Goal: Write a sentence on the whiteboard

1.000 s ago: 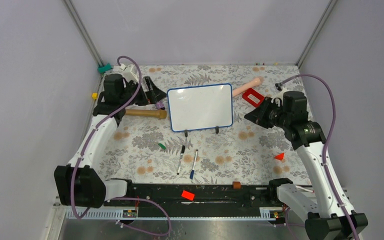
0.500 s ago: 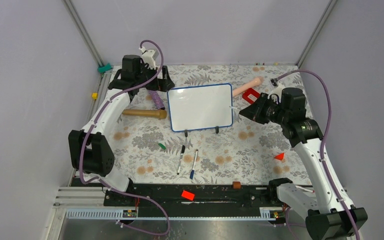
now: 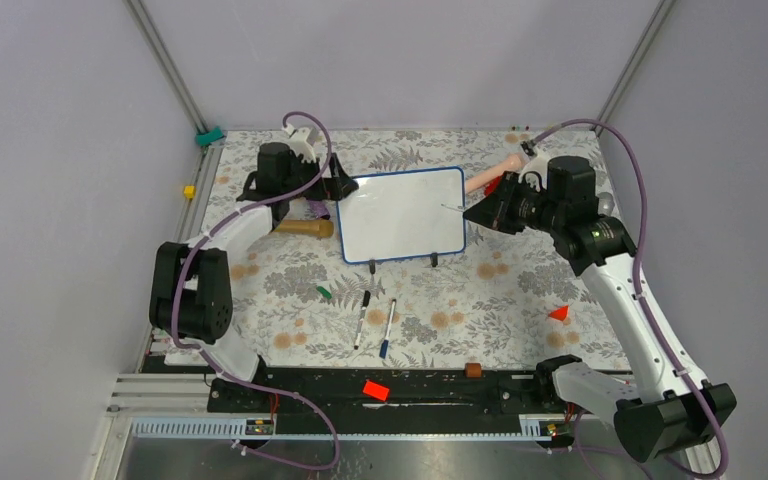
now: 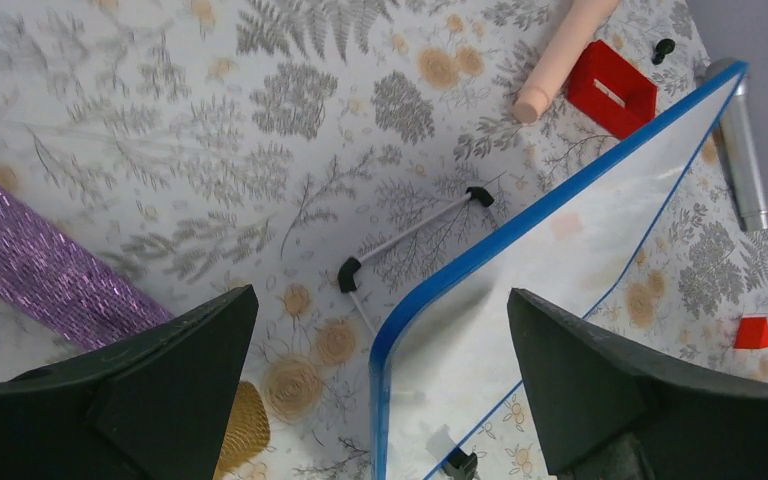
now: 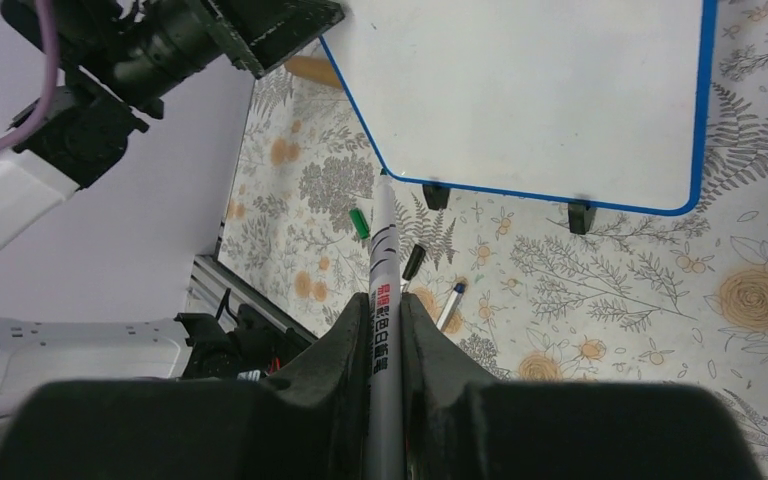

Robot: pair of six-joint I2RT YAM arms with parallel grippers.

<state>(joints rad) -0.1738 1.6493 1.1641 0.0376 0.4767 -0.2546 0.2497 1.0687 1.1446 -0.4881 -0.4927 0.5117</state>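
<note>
**Top view, L to R.** A small teal clip (image 3: 208,134) and a small yellow cube (image 3: 189,190) are seen at the L edge of the floral-patterned table (image 3: 520,290). The L gripper (image 3: 338,186) is held w/ jaws spread wide at the upper L corner of the small rectangular glossy white board w/ thin blue rim (image 3: 400,215). In the L wrist view that rounded corner is framed between the black fingers (image 4: 160,390), untouched. A purple glittery cylinder (image 3: 312,205) and a brown wooden cylinder (image 3: 295,228) are lodged just L of the board, under the L arm.

The board is stood on two short black feet (image 3: 371,266), centre-rear. A green cap (image 3: 324,293) and two loose pens (image 3: 362,318) are laid in front of it. A peach cylinder (image 3: 495,172) and a red block (image 4: 612,88) are placed behind its R corner.

The R gripper (image 3: 475,212) is closed narrowly on a white marker (image 5: 380,250), pointed at the board's R part; tip contact cannot be told. A small red wedge (image 3: 559,313) is seen far R.
</note>
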